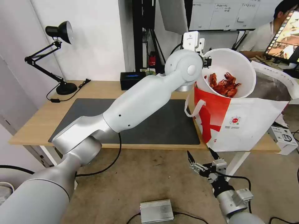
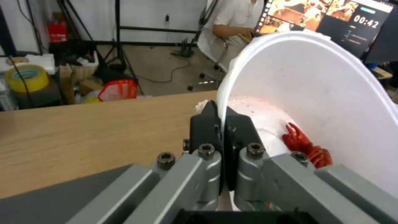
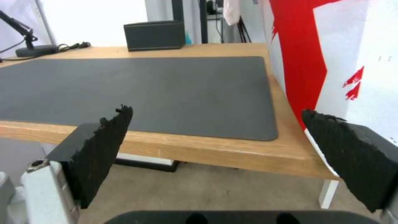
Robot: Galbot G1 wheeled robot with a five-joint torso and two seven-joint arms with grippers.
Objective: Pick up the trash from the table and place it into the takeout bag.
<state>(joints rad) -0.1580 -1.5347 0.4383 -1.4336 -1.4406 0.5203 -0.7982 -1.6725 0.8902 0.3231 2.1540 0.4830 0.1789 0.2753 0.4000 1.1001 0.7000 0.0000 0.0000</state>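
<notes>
The white bowl (image 1: 232,70) of red shells (image 1: 225,84) is held tipped over the takeout bag (image 1: 239,119) at the table's (image 1: 37,124) right end, its rim pinched tight by the left gripper (image 2: 222,124), and should be lowered slowly so nothing spills, while the right gripper (image 1: 201,157) is kept wide open below the table's front edge.

A black desk lamp (image 1: 56,53) stands on the far left corner of the table (image 1: 37,124), well apart from the left pincer (image 1: 207,62), with its cord (image 1: 70,91) trailing beside its base. A black box (image 1: 132,80) sits at the table's back edge, nearer that pincer. On the floor, near the right pincer (image 1: 201,163), lies a silver metal box (image 1: 156,211).
</notes>
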